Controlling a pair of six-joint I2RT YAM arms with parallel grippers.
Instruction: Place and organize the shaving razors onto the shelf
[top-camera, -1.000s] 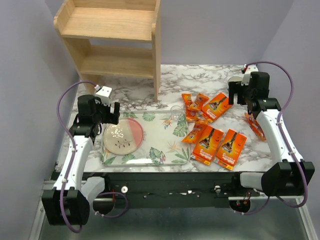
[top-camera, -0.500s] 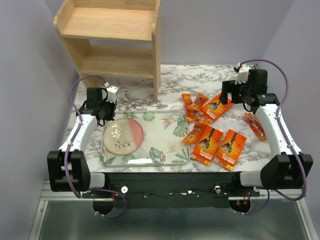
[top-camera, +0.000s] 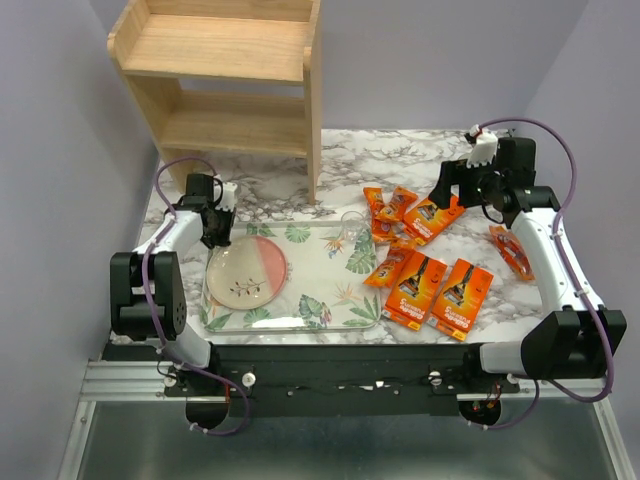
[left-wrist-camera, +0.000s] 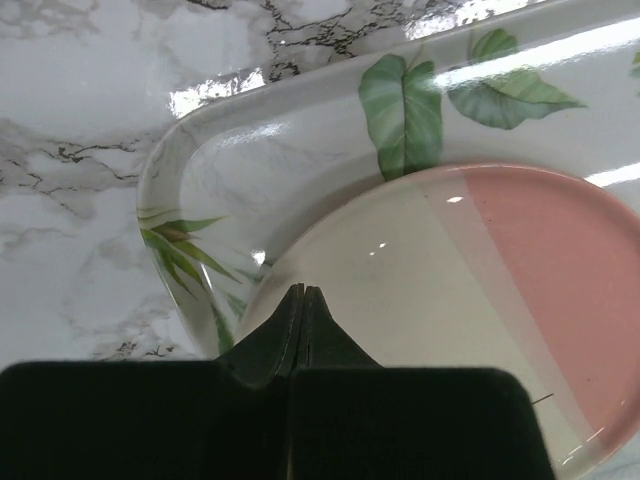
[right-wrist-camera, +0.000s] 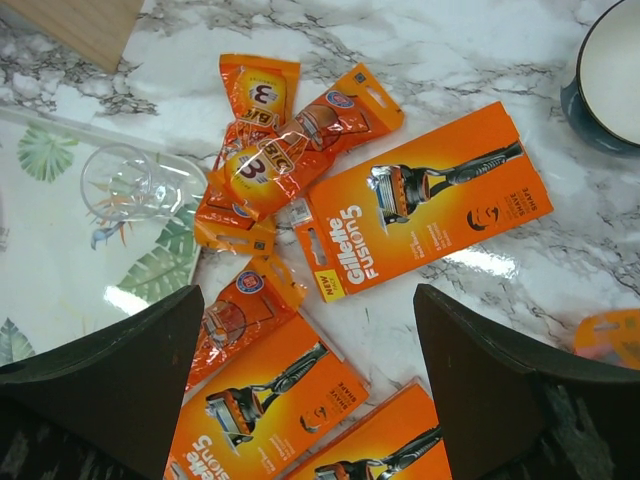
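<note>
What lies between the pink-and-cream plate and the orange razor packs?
Mostly bare leaf-print tray, plus a small clear glass at its far right corner beside the razor packs. The top external view shows this.

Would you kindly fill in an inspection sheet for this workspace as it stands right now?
Surface: marble-pattern table, no spills seen.
Job's things: shaving razors lie scattered flat beside the tray's right side, with one pack apart near the table's right edge. The shelf is at far left with no razors on either tier.
Clutter: leaf-print tray holding a pink-and-cream plate and a clear glass; blue-and-white bowl on the table.
Grippers: left gripper shut over the plate's edge; right gripper open above the razors, holding nothing.
Cables: purple cables loop along both arms, no snag seen.
Surroundings: lavender walls; nothing else seen.
</note>
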